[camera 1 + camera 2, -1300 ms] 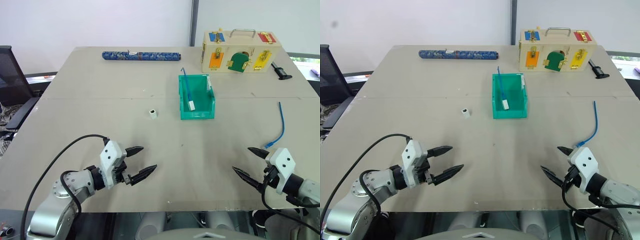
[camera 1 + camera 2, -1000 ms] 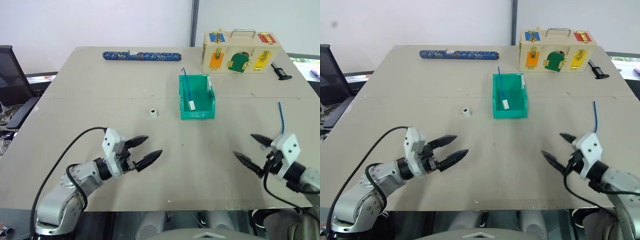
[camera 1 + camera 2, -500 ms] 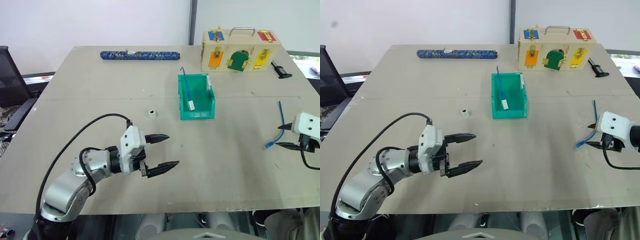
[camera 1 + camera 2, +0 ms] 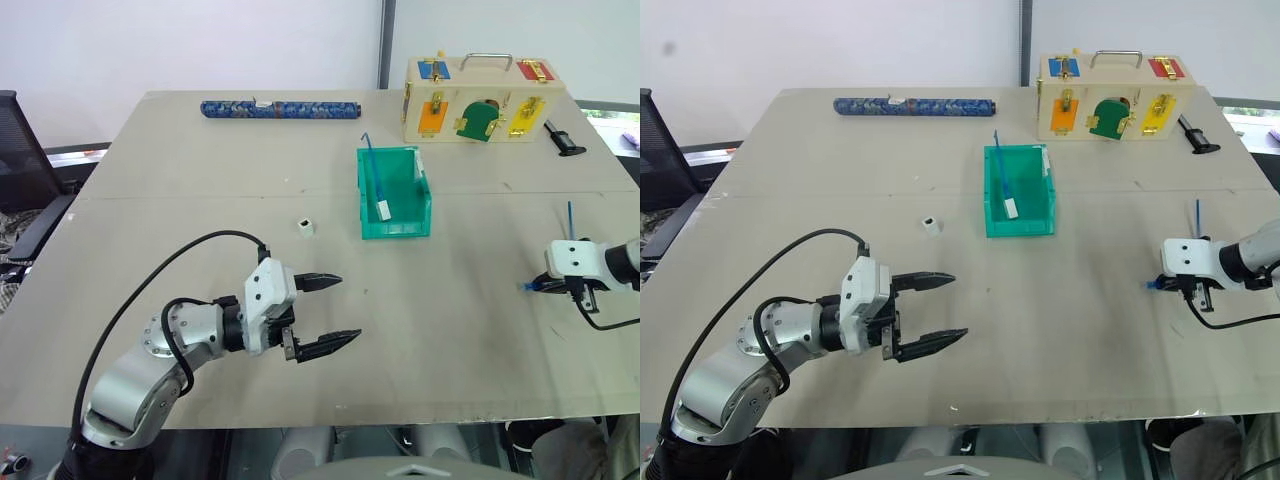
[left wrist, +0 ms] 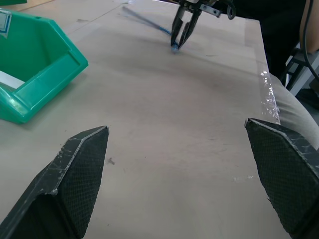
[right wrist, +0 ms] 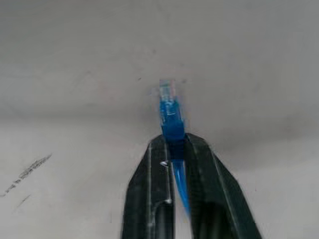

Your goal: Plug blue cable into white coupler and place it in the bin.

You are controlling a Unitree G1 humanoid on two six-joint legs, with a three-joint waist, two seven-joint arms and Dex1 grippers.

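Observation:
The blue cable (image 4: 569, 214) lies on the table at the far right. My right gripper (image 4: 541, 286) points down at it and is shut on the cable just behind its clear plug (image 6: 168, 97), which sticks out past the fingertips. The white coupler (image 4: 305, 227) sits alone left of the bin (image 4: 395, 229), just beyond my left gripper. The teal bin holds another blue cable with a white block (image 4: 381, 203). My left gripper (image 4: 348, 308) hovers wide open over bare table at the near left, holding nothing.
A pale wooden box with coloured latches (image 4: 481, 102) stands at the back right, with a black tool (image 4: 562, 141) beside it. A dark blue patterned roll (image 4: 282, 110) lies at the back. The table's near edge runs just below my left arm.
My right arm swung out to the right, tipped downward and shut on the blue cable's plug end. My left gripper shifted right early on and has since held still, open.

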